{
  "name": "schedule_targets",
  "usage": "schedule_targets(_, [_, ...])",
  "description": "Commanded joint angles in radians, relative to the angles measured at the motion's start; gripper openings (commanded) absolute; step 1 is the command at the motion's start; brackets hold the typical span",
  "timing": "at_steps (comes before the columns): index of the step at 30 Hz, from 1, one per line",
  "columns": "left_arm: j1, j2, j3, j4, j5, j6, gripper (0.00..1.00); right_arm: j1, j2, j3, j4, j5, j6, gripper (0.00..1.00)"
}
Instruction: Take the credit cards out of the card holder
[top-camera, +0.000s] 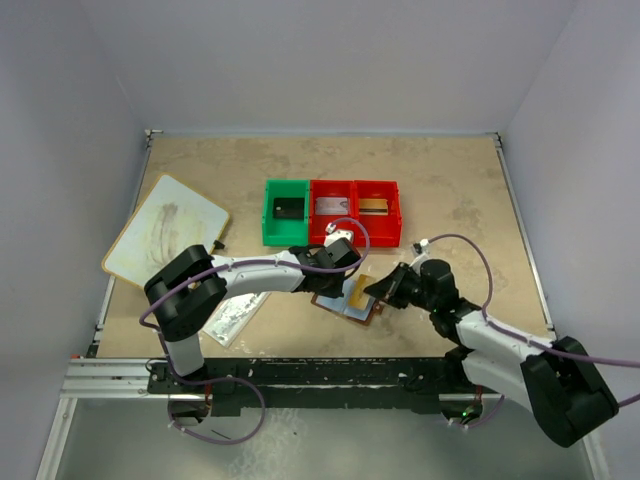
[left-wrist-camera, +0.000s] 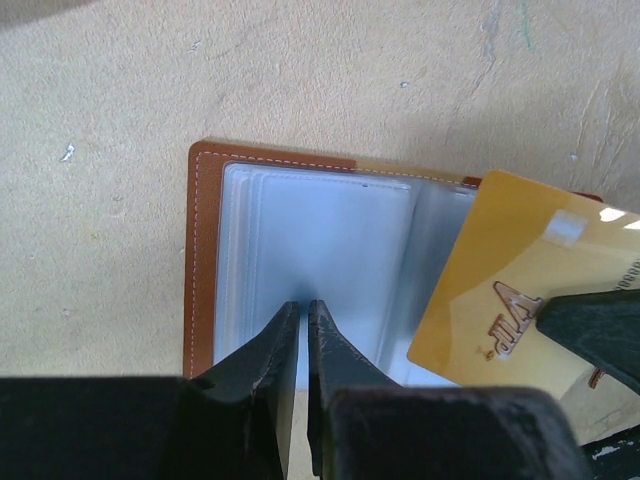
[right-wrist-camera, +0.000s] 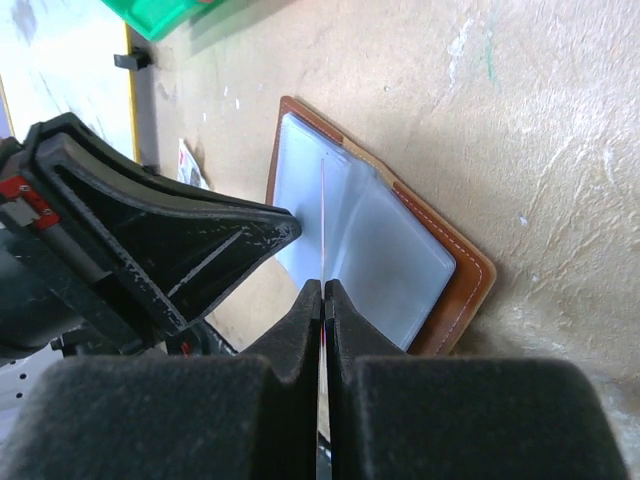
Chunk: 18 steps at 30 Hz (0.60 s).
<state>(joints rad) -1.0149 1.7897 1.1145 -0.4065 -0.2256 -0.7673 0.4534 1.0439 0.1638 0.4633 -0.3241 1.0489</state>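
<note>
Top external view showed the card holder (top-camera: 340, 305) lying open on the surface (top-camera: 450, 180), low in the centre of the frame, between the two pincers. The left pincer (left-wrist-camera: 305, 318) was drawn narrow and gripped nothing. Its tips were set on the holder's clear left page, by our reading to pin it down. The right pincer (right-wrist-camera: 322, 292) was clamped on a gold card (left-wrist-camera: 500, 270), seen edge-on in its own wrist view. That card lay tilted across the right page, one corner past the holder's top edge. We could not tell whether its hidden end sat in a pocket.

Above the holder stood a green bin (top-camera: 268, 210) and two red bins (top-camera: 333, 186), each with a card-like item inside. We judged the task well advanced: three cards apparently out, a fourth in mid-extraction, and the visible pockets looking empty. Remaining: free the gold card, deposit it, and check the covered pockets.
</note>
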Motion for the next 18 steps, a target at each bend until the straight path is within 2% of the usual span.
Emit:
schedule_targets(1, [0.001, -0.037, -0.019, -0.005, -0.045, -0.008, 0.07, 0.003, -0.083, 0.029, -0.047, 0.065, -0.032, 0.00])
schedule_targets(14, [0.001, -0.171, -0.066, 0.044, -0.126, -0.015, 0.18, 0.004, -0.206, 0.038, -0.018, 0.088, -0.106, 0.00])
schedule_targets(18, [0.001, -0.228, -0.074, 0.003, -0.228, -0.021, 0.34, 0.004, -0.259, 0.099, -0.121, 0.201, -0.217, 0.00])
